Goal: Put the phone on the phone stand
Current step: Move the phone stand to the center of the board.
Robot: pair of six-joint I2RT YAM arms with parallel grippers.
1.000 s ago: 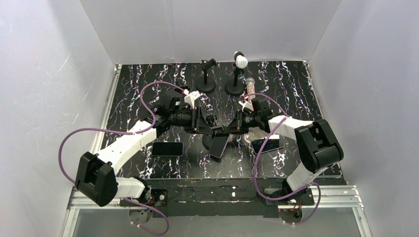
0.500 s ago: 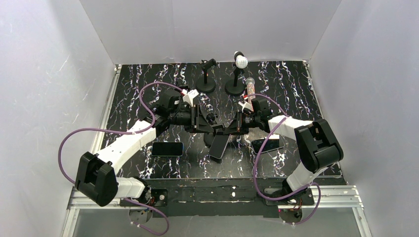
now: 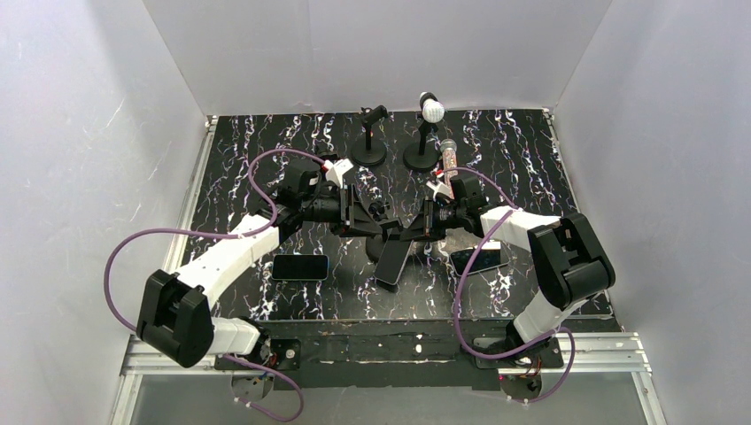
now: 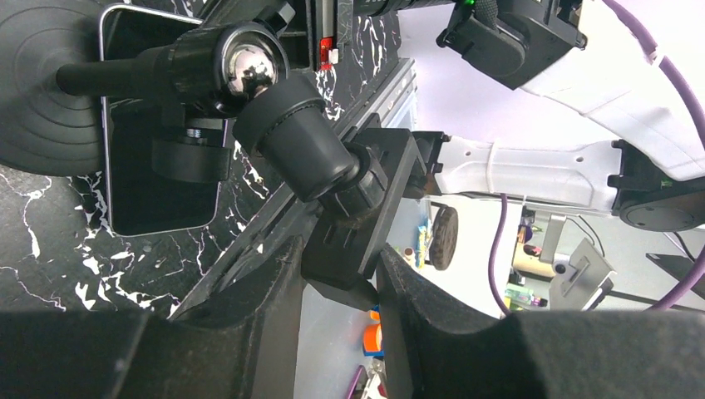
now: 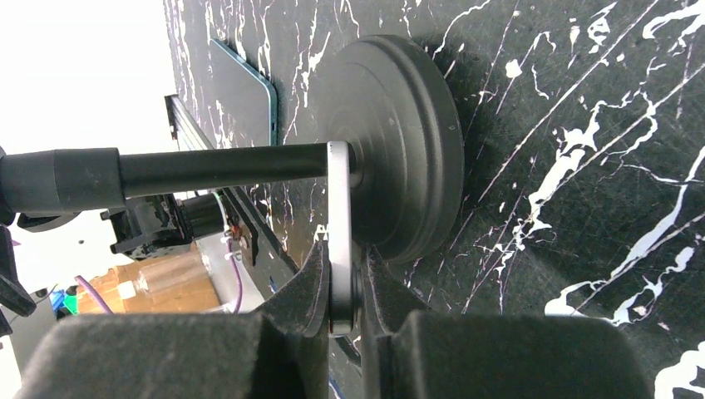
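Top external: left tool (image 3: 375,227), right tool (image 3: 413,232) facing inward

Phone (image 5: 338,199) end, seemingly, behind right fingers (image 5: 293,303).

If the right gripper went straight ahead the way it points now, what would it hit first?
Probably the phone stand, at its round base. The right gripper points at it, and the phone clamped in its fingers seems to touch the stand's pole, though depth is unclear.

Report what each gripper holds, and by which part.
Left gripper: the phone stand, by its cradle head. Right gripper: the phone, pinched across its thin body near one end.
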